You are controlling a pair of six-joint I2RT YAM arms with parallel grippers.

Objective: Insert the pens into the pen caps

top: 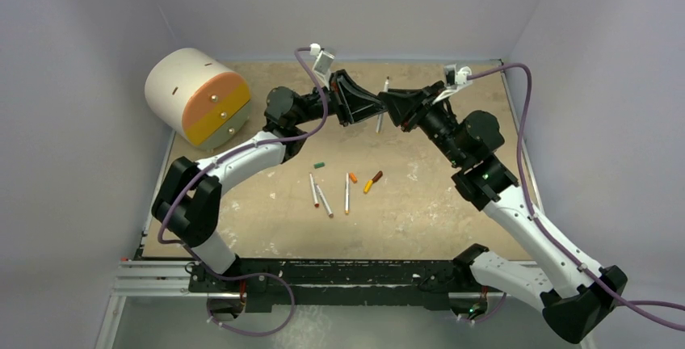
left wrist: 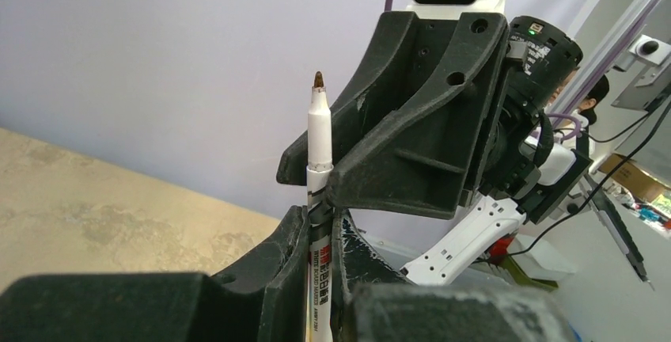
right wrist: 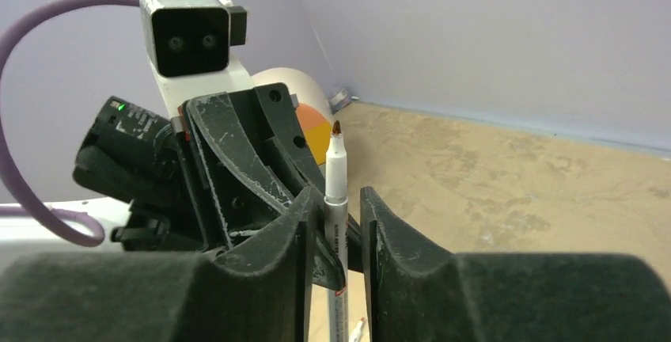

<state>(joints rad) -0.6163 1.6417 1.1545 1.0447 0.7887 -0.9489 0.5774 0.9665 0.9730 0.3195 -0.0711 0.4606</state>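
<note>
My left gripper (top: pixel 376 107) (left wrist: pixel 320 227) is shut on a white pen (top: pixel 380 119) (left wrist: pixel 320 132) and holds it above the far middle of the table, its bare dark-brown tip exposed. My right gripper (top: pixel 389 104) (right wrist: pixel 336 203) meets it from the right. Its fingers straddle the same pen (right wrist: pixel 335 169) with a small gap on each side, so it is open. Three more pens (top: pixel 313 190) (top: pixel 324 201) (top: pixel 346 195) lie at the table's middle. By them lie a green cap (top: pixel 319 165), an orange cap (top: pixel 352 178), a yellow-orange cap (top: pixel 368 187) and a dark red-brown cap (top: pixel 376 176).
A large white drum with an orange face (top: pixel 198 96) stands at the far left corner. Lilac walls close the table on three sides. Purple cables loop over both wrists. An aluminium rail (top: pixel 161 272) runs along the near edge.
</note>
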